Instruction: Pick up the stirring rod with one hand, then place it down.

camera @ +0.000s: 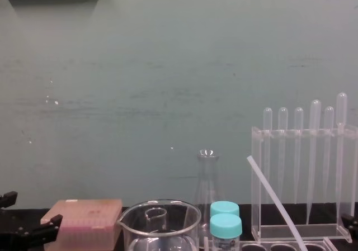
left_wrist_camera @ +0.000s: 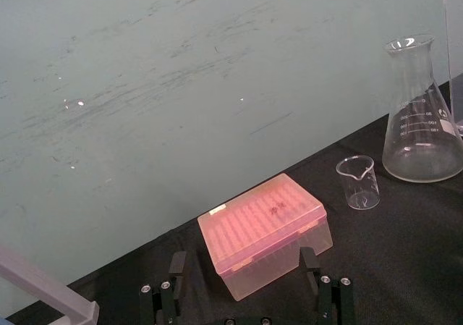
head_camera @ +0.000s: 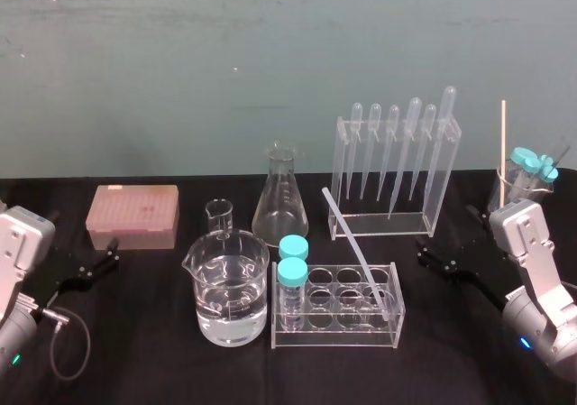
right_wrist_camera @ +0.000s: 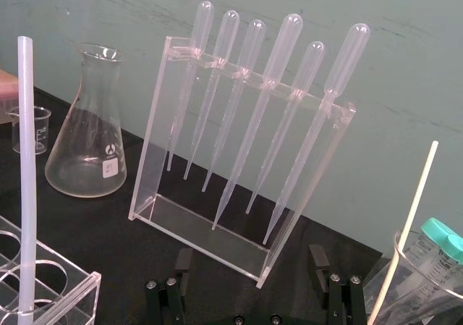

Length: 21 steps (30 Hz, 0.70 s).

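Note:
The stirring rod point(head_camera: 356, 252) is a thin translucent-white stick. It leans in the clear tube rack point(head_camera: 395, 331) at the table's middle, lower end in a front right hole, upper end tilted back and left. It also appears as the stirring rod point(right_wrist_camera: 26, 158) and the stirring rod point(camera: 274, 200). My right gripper point(head_camera: 442, 262) hovers open to the right of the rack, apart from the rod, with nothing between its fingers point(right_wrist_camera: 320, 266). My left gripper point(head_camera: 90, 265) rests open at the far left, facing the pink box point(left_wrist_camera: 264, 231).
A water-filled beaker point(head_camera: 230, 288) stands left of the tube rack, which holds two blue-capped tubes point(head_camera: 292, 274). Behind are a small beaker point(head_camera: 219, 214), a conical flask point(head_camera: 280, 197) and a pipette stand point(head_camera: 392, 166). At far right, a beaker point(head_camera: 527, 184) holds a wooden stick and capped tubes.

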Available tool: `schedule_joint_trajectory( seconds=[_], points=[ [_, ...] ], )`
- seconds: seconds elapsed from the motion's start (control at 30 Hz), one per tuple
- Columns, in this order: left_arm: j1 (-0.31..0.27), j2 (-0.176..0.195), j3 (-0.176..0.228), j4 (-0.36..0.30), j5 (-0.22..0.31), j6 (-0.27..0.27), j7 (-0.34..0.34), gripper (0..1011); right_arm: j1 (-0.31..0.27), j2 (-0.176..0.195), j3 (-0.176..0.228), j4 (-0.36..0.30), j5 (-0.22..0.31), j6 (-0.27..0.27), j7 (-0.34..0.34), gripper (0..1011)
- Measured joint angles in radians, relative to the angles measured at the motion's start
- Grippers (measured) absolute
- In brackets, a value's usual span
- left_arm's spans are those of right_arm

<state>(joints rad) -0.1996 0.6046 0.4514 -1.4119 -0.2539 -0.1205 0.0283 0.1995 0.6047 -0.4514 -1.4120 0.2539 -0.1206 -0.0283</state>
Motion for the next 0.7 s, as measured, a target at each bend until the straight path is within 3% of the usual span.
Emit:
schedule_joint_trajectory(
  seconds=[0.7],
  points=[
    [0.000, 0.000, 0.000, 0.000, 0.000, 0.000, 0.000, 1000, 0.000, 0.000, 0.000, 0.000, 0.000, 0.000, 0.000, 1003]
  ],
)
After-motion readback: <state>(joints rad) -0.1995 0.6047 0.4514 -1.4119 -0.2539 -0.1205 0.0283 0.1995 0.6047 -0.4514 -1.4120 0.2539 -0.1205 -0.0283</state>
